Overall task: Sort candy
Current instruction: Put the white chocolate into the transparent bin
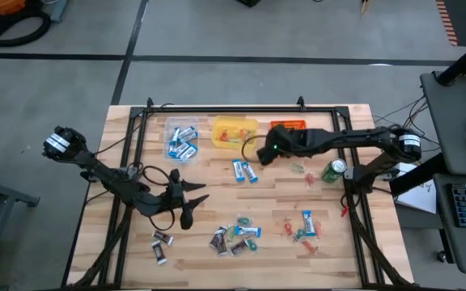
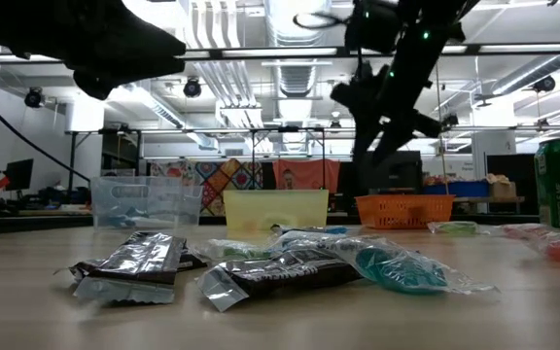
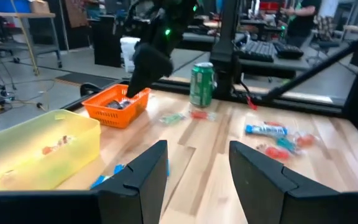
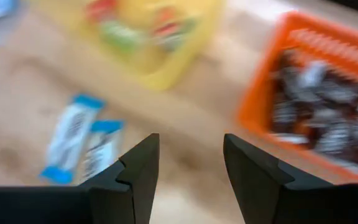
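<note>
Candy lies scattered on the wooden table: two blue-and-white sweets (image 1: 244, 170), a mixed heap (image 1: 235, 237) near the front, dark brown ones (image 1: 162, 242) at the front left, and small red, green and blue ones (image 1: 302, 226) at the right. My right gripper (image 1: 257, 153) hangs open above the table between the yellow tub (image 1: 235, 132) and the orange tub (image 1: 288, 125), with nothing between its fingers (image 4: 188, 180). The orange tub (image 4: 328, 118) holds dark brown sweets. My left gripper (image 1: 194, 206) waits open over the table's left half, holding nothing (image 3: 197, 174).
A clear tub (image 1: 180, 139) with blue-and-white sweets stands at the far left of the tub row. A green can (image 1: 334, 170) stands upright near the right arm. A black frame (image 1: 140, 121) borders the table. Bare wood lies between the tubs and the front heap.
</note>
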`<state>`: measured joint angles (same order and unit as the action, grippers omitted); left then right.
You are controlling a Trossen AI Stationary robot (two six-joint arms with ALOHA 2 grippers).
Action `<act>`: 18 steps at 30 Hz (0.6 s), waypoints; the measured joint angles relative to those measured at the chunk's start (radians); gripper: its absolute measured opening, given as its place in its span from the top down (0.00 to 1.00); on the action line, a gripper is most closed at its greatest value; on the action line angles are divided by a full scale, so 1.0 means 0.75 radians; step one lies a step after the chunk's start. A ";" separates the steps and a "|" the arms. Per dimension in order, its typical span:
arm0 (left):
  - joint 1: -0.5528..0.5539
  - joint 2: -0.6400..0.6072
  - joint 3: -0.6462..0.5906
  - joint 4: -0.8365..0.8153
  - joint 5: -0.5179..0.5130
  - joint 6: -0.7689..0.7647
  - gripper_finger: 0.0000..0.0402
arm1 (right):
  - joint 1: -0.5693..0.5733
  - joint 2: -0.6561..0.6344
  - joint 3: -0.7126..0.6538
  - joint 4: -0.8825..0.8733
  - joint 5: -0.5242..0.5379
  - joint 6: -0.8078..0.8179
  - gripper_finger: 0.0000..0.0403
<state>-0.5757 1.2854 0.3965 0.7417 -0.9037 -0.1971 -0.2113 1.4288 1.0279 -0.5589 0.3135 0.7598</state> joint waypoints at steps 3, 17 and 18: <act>0.000 0.000 0.000 -0.019 0.001 0.000 0.61 | 0.084 0.006 0.000 0.051 -0.015 0.014 0.58; 0.002 0.001 0.001 -0.024 -0.002 0.011 0.61 | 0.281 0.198 0.030 0.106 -0.083 0.210 0.58; 0.002 0.001 0.001 -0.024 -0.003 0.011 0.61 | 0.281 0.226 0.044 0.109 -0.080 0.211 0.58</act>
<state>-0.5743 1.2858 0.3969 0.7241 -0.9057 -0.1890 -0.0002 1.5984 1.0608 -0.4775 0.2533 0.9180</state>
